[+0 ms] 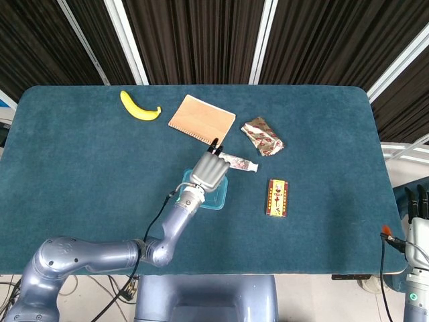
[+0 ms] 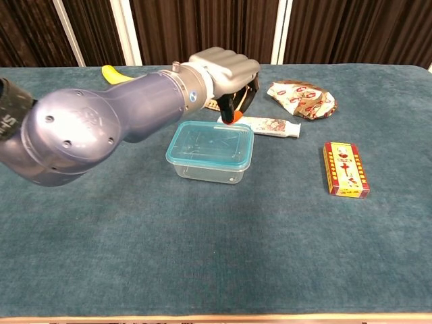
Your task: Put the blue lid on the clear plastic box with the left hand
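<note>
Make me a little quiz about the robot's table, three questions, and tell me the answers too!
1. True or false: the blue lid sits on the clear plastic box.
2. Which hand hovers just past the box: left hand or right hand?
3. What yellow fruit lies near the table's far edge?

Key: 1 true. 2 left hand. 3 the banana.

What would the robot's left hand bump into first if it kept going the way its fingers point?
Probably the long white packet: in the head view the left hand has fingertips right at its near end. Past that lies the brown notebook. How high the hand is above them is unclear.
</note>
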`<state>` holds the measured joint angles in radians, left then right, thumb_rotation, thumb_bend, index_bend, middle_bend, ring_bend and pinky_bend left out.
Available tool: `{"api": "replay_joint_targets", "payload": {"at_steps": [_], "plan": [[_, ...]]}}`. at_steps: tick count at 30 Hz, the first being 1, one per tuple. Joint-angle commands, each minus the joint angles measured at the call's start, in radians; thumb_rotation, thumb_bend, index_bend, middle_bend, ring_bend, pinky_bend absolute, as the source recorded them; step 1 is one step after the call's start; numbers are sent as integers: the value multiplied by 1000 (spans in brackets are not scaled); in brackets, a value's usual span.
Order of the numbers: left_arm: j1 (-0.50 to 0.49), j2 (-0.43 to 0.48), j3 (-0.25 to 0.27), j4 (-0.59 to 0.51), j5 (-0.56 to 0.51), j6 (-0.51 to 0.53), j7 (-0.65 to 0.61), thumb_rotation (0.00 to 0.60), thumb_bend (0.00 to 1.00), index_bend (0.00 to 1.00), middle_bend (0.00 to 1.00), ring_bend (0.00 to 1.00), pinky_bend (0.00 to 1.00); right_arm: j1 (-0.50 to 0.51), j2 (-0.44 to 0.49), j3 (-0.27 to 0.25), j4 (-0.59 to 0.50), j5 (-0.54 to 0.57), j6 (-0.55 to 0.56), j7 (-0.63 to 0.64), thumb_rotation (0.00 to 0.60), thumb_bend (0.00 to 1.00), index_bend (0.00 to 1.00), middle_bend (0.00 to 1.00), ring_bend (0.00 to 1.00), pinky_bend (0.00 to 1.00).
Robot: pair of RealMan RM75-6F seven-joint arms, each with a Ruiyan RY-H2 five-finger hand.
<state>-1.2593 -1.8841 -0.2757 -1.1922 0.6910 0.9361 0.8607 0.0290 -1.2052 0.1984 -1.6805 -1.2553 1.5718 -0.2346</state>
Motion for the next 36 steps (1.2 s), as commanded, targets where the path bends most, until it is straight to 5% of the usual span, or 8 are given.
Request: {"api": "replay_joint_targets", "payload": {"at_steps": [1,36], "plan": [[-12,-27,1,43,0,-23,-4,600,490,678,533,135,30,0,0,1,0,2,-2,2,600,296,115,30,9,0],[-23,-142,33,232,58,-103,-4,600,490,678,532,135,30,1,10,-1,-4,7,-14,18,600,297,116,29,9,0]]}}
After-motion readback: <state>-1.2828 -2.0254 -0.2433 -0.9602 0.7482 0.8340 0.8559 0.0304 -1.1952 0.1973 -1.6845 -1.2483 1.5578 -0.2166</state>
